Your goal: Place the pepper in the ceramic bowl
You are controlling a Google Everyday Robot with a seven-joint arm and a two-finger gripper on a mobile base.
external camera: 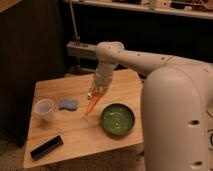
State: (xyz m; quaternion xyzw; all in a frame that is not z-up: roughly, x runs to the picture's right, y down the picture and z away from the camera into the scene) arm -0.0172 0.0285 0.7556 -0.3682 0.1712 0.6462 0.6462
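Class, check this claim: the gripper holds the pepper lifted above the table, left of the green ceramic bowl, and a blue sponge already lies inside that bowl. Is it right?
One thing is wrong. The camera view shows the ceramic bowl holding nothing; the blue sponge lies on the table, beside the plastic cup. The rest stands: the gripper is shut on the pepper, lifted left of the bowl.

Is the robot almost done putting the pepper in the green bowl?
Partly. Done: the gripper is shut on the pepper and has it off the wooden table. In hand: the pepper hangs tip-down, left of the ceramic bowl, near the blue sponge. Left: carry it over the bowl, which looks empty, and let go.
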